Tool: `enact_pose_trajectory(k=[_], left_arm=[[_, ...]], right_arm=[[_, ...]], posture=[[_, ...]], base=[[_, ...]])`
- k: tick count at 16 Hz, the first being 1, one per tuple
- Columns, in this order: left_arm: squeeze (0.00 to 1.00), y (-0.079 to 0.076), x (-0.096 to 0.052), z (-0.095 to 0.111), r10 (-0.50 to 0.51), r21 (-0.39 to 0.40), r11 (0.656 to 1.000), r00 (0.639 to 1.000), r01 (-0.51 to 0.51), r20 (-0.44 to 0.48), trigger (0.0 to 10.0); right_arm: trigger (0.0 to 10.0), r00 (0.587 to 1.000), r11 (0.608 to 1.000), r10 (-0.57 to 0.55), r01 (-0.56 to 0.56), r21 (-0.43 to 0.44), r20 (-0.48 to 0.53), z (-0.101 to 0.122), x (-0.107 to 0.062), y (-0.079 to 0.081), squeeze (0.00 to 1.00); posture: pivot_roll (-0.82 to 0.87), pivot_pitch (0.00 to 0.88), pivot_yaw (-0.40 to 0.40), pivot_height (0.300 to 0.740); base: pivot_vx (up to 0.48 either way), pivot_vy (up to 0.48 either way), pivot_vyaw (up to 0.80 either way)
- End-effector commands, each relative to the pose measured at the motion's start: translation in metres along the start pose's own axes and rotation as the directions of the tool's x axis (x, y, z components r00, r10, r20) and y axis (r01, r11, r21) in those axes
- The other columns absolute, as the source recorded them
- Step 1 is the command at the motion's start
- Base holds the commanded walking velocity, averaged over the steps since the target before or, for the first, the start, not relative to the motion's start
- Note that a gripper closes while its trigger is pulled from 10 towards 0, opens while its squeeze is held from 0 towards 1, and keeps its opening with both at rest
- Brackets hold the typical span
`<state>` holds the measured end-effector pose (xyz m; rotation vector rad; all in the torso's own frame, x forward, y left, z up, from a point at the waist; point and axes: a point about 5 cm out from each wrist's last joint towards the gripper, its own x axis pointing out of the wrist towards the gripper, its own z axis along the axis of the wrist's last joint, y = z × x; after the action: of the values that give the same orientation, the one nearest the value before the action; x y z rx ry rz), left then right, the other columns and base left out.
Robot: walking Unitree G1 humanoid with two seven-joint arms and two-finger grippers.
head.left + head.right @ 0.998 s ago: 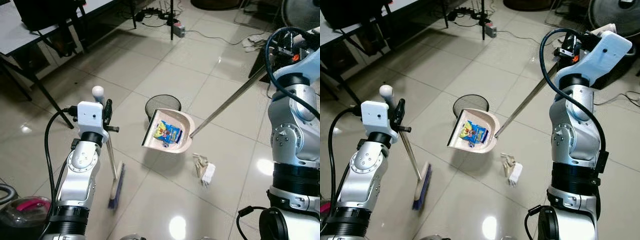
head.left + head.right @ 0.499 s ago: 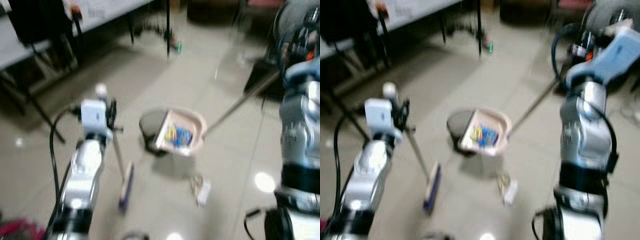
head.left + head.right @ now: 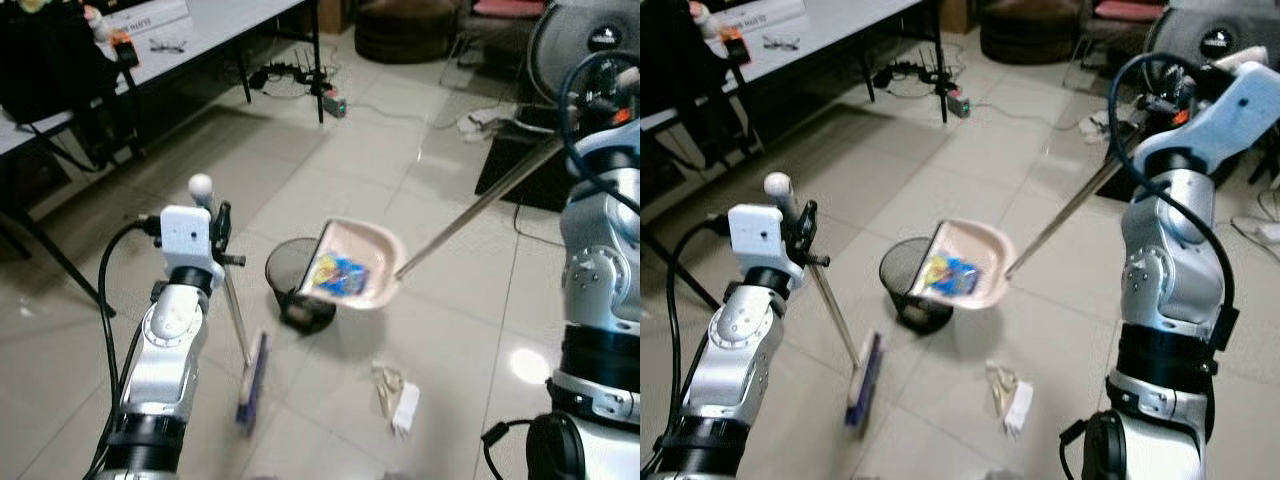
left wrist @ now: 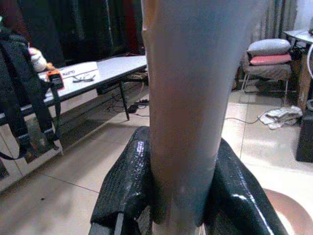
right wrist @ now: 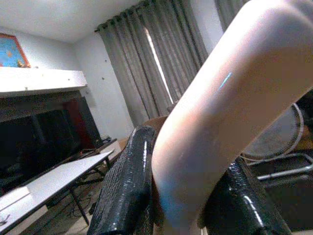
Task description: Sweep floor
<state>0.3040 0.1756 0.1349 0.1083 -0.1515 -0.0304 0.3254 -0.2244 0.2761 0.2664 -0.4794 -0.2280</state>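
Right gripper (image 5: 183,205) clamps the dustpan (image 3: 357,264), tilting its wrapper (image 3: 338,272) binward (image 3: 297,268) at nine o'clock, left gripper (image 4: 181,196) clenching the broom (image 3: 250,375)

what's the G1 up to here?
Sweeping up. The left gripper is shut on the broom handle, its blue brush head just above the tiled floor. The right gripper holds the long-handled pink dustpan, carrying a colourful wrapper, beside the black mesh bin. Crumpled white paper lies unswept.
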Motion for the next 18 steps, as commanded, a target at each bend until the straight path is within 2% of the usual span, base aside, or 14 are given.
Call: enact_pose_trajectory(k=[1,15,18], left_arm=[[0.0,0.0104,0.0015,0.0093,0.032,0.033,0.999,0.999,-0.033,0.041,10.0],[0.0,0.0095,-0.001,0.0082,0.024,0.022,0.999,0.999,-0.025,0.031,10.0],[0.0,0.0092,-0.0018,0.0074,0.02,0.011,1.0,1.0,-0.02,0.022,10.0]], right_arm=[[10.0,0.997,0.997,0.046,-0.05,0.057,0.057,0.0119,0.0023,0.0161,0.0],[10.0,0.999,0.998,0.023,-0.026,0.051,0.049,0.0092,0.0013,0.0126,0.0],[10.0,0.999,0.999,0.022,-0.024,0.048,0.049,0.0088,0.0009,0.0124,0.0]], posture=[[-0.11,0.027,0.05,0.74],[-0.11,0.041,0.049,0.74],[-0.11,0.039,0.05,0.74]], base=[[0.454,0.0,0.0],[0.457,0.0,0.0],[0.0,0.0,0.0]])
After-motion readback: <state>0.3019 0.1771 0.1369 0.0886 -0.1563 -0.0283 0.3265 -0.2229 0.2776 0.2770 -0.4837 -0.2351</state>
